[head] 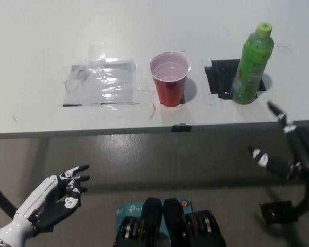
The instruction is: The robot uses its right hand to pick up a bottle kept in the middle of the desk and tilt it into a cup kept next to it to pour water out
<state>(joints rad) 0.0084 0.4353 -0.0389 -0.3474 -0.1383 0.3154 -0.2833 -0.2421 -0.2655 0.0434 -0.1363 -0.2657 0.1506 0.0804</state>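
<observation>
- Left hand (59,198) rests low below the counter (31,62) edge, fingers apart, empty.
- Cup (170,78), red and upright, stands mid-counter, apparently empty.
- Bottle (252,64), green and capped, stands upright just right of the cup, untouched.
- Right hand (286,149) moves in at the counter edge near the bottle, fingers spread wide, empty.
- Step: reach, not yet grasp. Next, the right hand must reach and close around the bottle's body.

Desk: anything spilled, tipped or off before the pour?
Nothing spilled or tipped. The green bottle stands upright, capped, on a black tape mark; the red cup stands upright beside it. One oddity: a wrinkled clear plastic sheet taped on the desk on the cup's other side.
</observation>
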